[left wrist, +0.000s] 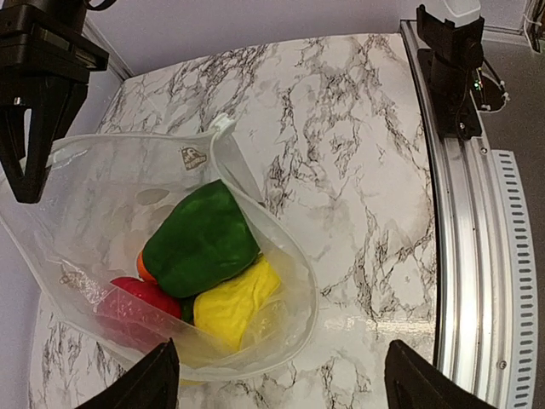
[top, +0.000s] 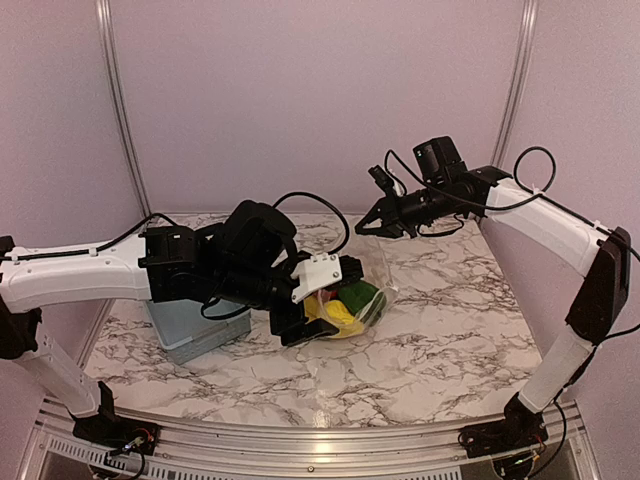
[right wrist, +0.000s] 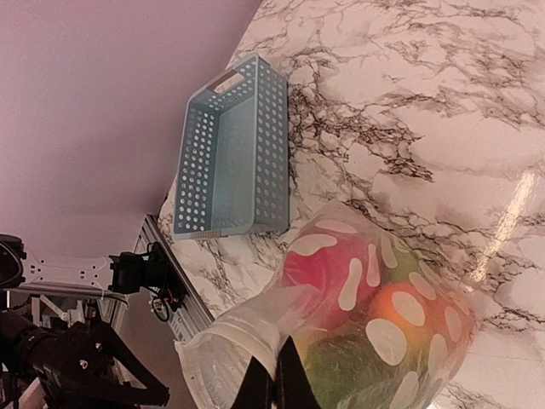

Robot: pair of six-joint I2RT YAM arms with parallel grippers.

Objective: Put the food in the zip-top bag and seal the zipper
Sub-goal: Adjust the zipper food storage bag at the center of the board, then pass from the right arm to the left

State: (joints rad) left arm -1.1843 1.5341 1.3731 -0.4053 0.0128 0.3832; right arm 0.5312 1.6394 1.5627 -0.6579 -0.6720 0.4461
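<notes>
The grey-veined marble desk (left wrist: 341,128), ringed by lilac walls (top: 320,90), is carrying the bag (left wrist: 111,179) at its middle, with the food (left wrist: 200,239) inside. The right gripper (right wrist: 272,379) is pinching the bag's mouth edge, and the left gripper (left wrist: 281,366) is hovering with its fingers spread wide.

2 white-and-black arms reach toward the middle: the left arm (top: 80,275) stretches out low and level, its gripper (left wrist: 281,349) pointing down with both fingers spread wide, while the right arm (top: 550,220) bends high at the elbow, its gripper (right wrist: 274,375) pinched closed on the zip-top bag (right wrist: 375,341).
</notes>
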